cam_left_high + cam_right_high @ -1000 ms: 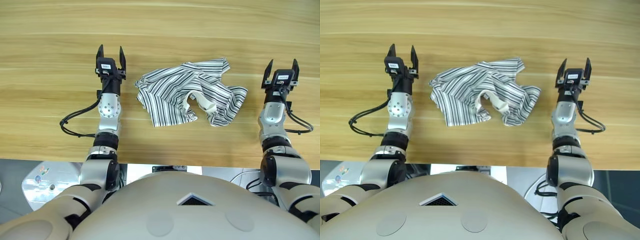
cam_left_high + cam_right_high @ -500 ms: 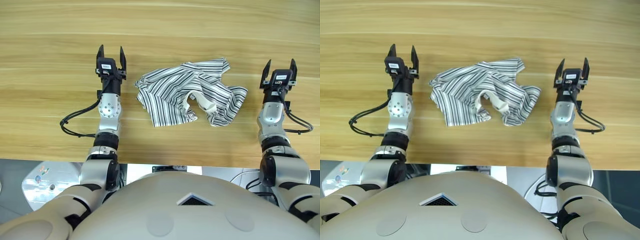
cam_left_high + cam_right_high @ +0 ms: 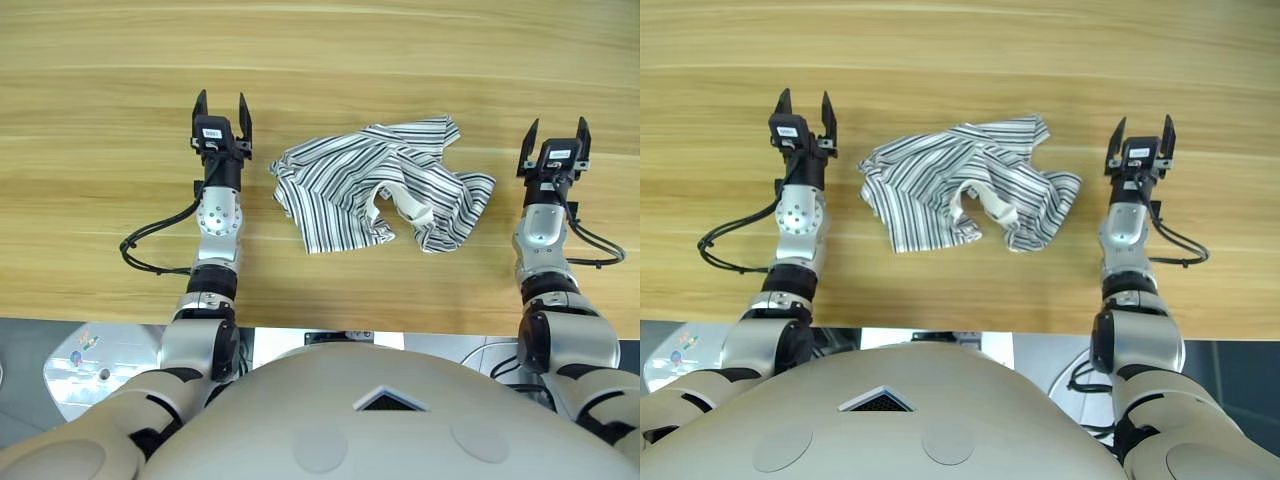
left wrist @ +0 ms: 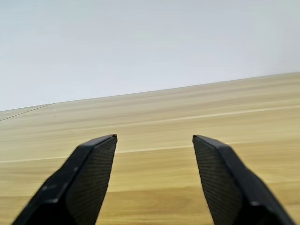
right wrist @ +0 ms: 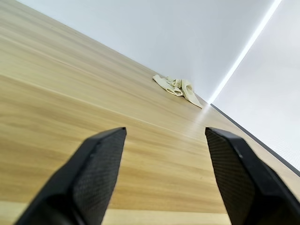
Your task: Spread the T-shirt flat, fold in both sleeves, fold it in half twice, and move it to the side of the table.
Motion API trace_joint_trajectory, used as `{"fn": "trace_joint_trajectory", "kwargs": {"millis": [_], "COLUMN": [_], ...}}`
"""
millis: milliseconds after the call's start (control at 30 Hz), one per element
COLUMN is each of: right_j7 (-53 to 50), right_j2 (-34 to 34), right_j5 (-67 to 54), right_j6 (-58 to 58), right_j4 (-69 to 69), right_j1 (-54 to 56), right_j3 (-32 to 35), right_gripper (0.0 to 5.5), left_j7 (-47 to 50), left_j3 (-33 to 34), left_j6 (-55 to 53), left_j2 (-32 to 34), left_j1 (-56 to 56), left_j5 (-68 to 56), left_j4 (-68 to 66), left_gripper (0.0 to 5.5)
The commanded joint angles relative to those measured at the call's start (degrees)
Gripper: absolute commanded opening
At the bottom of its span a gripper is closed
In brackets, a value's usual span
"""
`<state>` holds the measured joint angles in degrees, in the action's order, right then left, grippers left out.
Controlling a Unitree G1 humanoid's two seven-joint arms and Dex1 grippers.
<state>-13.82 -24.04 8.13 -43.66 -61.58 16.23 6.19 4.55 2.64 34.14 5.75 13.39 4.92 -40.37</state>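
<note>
While the T-shirt lies crumpled on the tabletop, we hold left gripper and right gripper apart, empty; every step remains.

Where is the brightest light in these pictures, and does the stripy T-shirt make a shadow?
Right wrist view: the brightest thing is a glowing light strip running up where two walls meet. Left eye view: the light is soft and even, with no glare on the wooden table, and the striped T-shirt casts only a thin, faint shadow along its near edge.
</note>
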Motion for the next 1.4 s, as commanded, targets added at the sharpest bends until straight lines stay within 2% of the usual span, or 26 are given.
{"fn": "trace_joint_trajectory", "kwargs": {"millis": [33,167,233,467,767,900,933,967,1067,1167,1267,1400], "right_j7": [0.2,0.1,0.1,0.2,-0.8,-0.2,1.0,3.5,14.9,27.9,37.4,44.9], "right_j2": [0.2,0.2,0.2,0.1,1.9,1.7,1.0,-0.2,-5.0,-10.8,-16.5,-19.7], "right_j5": [0.2,0.3,0.3,0.4,4.2,5.8,5.8,5.0,-2.6,-21.5,-29.1,-25.2], "right_j6": [0.0,0.1,0.1,-0.4,-1.9,-3.6,-3.9,-4.0,-2.4,1.9,2.6,3.8], "right_j4": [0.4,0.3,0.2,0.7,2.8,10.8,14.5,20.4,39.5,57.5,67.0,69.4], "right_j1": [-0.1,-0.1,0.0,-0.6,-1.8,-6.1,-8.5,-12.5,-25.5,-37.2,-45.2,-49.5], "right_j3": [-0.1,-0.1,-0.1,-0.2,-3.4,-4.5,-4.7,-4.9,-6.6,-9.6,-10.9,-11.6], "right_gripper": [3.14,3.14,3.14,3.14,3.14,3.14,3.14,3.14,3.14,3.14,3.14,3.14], "left_j7": [0.4,0.5,0.7,0.7,-4.4,-4.3,-5.0,-8.6,-28.5,-43.9,-51.7,-55.8], "left_j3": [-0.3,-0.4,-0.3,0.2,0.8,0.6,0.2,-0.7,-7.9,-15.0,-18.1,-20.9], "left_j6": [-0.8,-0.4,-0.4,-0.9,-0.3,-0.4,0.1,0.1,-1.3,-5.4,-8.6,-9.3], "left_j2": [0.2,0.3,0.3,0.0,0.2,-0.1,0.0,0.1,2.7,9.7,16.7,22.9], "left_j1": [0.1,0.3,0.4,0.7,1.4,0.3,-1.0,-3.5,-15.7,-26.4,-33.1,-37.9], "left_j5": [0.8,1.0,1.1,0.4,-3.1,-3.0,-3.0,-5.1,-19.6,-29.6,-31.1,-24.1], "left_j4": [-0.9,-1.2,-1.4,-1.7,-3.7,-2.0,0.0,3.8,22.7,38.2,46.7,50.8], "left_gripper": [3.02,3.02,2.74,2.74,2.74,3.4,3.4,3.4,3.4,3.4,3.4,3.4]}}
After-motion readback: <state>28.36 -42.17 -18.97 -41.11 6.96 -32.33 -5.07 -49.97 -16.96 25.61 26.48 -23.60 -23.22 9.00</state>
